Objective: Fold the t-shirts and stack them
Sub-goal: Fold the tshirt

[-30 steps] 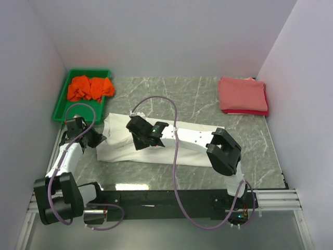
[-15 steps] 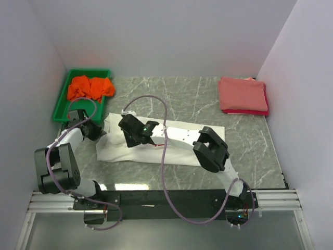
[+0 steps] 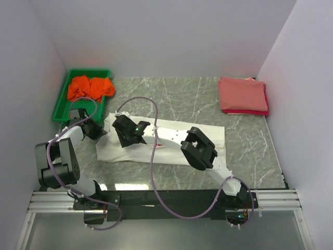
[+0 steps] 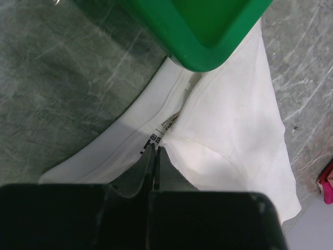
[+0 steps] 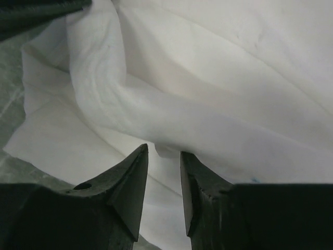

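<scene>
- The white t-shirt (image 3: 210,136) lies spread across the middle of the desk (image 3: 197,99), nearer to the left edge, and it is already folded lengthwise into a long strip.
- The left claw (image 4: 154,152) is pressed narrow at the left border of this shirt, just beside the corner of the green tray (image 3: 61,101). It seems to pinch the edge near a small label, though the wrist view is too close to be sure.
- The right claw (image 5: 164,156) stands over the left part of the same shirt. Its fingers are only a little apart, with a raised ridge of white cloth just ahead of the tips, and it holds nothing that I can see.
- The orange t-shirt (image 3: 89,87) lies crumpled in the tray at the far left corner.
- The salmon-pink t-shirt (image 3: 242,95) lies folded on top of the red t-shirt (image 3: 250,112) at the far right corner.
- In my judgement the step in hand is a later fold of the white shirt, so the task is about half done.
- The next move calls for the right claw to take the ridge of cloth. Then both claws can carry the left side over towards the right edge, keeping the layers flat.
</scene>
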`<state>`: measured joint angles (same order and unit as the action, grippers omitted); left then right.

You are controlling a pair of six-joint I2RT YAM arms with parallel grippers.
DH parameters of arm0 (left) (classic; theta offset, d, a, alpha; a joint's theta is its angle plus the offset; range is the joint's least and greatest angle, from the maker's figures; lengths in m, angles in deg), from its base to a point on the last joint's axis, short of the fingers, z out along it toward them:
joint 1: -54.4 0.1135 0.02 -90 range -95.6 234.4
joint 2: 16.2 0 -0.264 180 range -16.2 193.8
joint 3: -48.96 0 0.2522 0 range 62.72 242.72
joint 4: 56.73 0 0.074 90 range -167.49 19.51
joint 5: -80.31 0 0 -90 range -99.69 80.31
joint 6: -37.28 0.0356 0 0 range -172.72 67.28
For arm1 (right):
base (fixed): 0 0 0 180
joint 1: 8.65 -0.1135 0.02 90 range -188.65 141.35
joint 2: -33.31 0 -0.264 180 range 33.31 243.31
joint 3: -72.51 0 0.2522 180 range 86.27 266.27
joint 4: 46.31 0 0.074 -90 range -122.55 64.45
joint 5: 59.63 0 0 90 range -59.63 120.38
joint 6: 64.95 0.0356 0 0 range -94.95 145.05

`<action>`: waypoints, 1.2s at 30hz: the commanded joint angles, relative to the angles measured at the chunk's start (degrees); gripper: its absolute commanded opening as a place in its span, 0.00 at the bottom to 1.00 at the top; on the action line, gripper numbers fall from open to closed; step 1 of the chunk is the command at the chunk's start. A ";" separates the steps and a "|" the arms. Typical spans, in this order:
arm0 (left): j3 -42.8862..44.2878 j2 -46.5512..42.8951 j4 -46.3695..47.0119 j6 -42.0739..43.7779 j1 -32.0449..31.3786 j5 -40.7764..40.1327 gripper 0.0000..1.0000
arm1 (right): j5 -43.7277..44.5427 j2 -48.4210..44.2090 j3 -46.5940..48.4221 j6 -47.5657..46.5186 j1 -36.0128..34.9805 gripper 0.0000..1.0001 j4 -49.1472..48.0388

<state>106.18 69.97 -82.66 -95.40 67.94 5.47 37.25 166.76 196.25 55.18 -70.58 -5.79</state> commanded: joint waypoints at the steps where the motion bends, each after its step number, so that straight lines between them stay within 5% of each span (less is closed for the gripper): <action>1: 2.50 0.05 1.35 1.02 0.26 0.84 0.01 | 1.91 2.86 5.86 -1.30 -0.03 0.39 1.70; 24: 2.77 0.23 1.62 0.75 0.78 1.10 0.01 | 3.32 2.26 0.77 -1.92 -0.91 0.40 2.41; 36: 1.98 -1.00 1.70 0.40 0.87 1.10 0.01 | 2.27 1.20 -1.78 -2.27 -1.26 0.02 2.50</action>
<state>106.88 70.45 -82.29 -95.42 68.49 5.66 40.81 168.55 195.66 53.41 -71.02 -6.38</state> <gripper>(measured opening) 0.016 0.058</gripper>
